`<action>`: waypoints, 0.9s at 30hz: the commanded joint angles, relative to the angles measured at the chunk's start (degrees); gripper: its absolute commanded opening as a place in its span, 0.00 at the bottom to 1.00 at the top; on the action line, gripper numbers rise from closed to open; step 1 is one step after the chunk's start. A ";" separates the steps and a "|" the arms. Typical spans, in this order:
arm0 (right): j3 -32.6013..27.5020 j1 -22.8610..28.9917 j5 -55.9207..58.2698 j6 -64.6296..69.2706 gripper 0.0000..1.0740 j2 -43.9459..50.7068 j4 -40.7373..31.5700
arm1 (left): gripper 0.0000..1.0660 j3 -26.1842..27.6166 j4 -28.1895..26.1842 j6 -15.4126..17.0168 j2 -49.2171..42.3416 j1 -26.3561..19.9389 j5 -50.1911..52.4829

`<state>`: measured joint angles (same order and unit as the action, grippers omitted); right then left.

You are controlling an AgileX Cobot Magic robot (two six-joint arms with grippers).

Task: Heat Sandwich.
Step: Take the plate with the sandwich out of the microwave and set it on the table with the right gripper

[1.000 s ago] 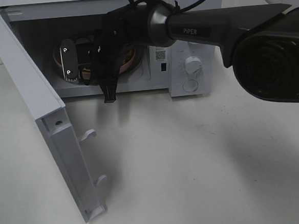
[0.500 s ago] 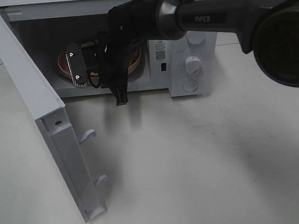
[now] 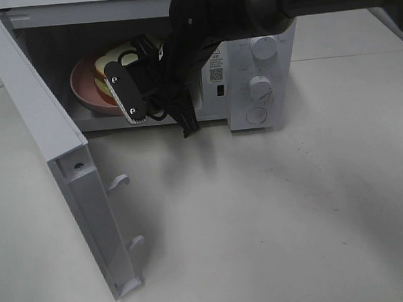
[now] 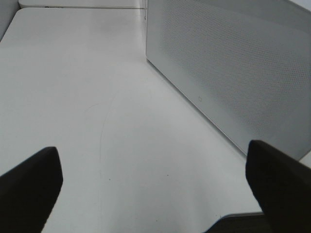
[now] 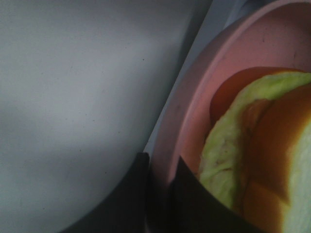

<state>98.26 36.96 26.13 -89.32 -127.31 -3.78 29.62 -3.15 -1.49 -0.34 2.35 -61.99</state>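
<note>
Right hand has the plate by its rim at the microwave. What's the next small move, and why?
Probably ease the plate further out of the microwave. The right hand is pinching its rim, the plate looks tilted just inside the doorway, and the sandwich sits close to the pinched edge, so go slowly.

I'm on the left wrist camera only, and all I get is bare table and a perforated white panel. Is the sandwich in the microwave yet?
Observer: Yes. The sandwich sits on a pink plate inside the microwave cavity.
Operator: Is anything holding the plate?
Observer: The right end effector is shut on the plate's rim. The right wrist view shows a finger on each side of it.
Operator: And the door?
Observer: The door stands swung wide open on the left of the high view, so nothing is closed up yet.
</note>
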 commanded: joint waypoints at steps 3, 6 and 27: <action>-4.98 -0.92 -2.75 -10.77 0.00 4.87 -8.48 | 0.91 -0.11 -0.40 0.00 -0.34 -0.11 0.69; -6.82 -0.92 -2.69 -12.26 0.00 6.02 -9.80 | 0.91 -0.11 -0.40 0.00 -0.34 -0.11 0.69; -21.37 -0.92 -2.46 -19.88 0.00 17.19 -19.82 | 0.91 -0.11 -0.40 0.00 -0.34 -0.11 0.69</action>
<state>78.32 36.27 25.32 -108.35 -112.64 -22.75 29.62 -3.15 -1.49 -0.34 2.35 -61.99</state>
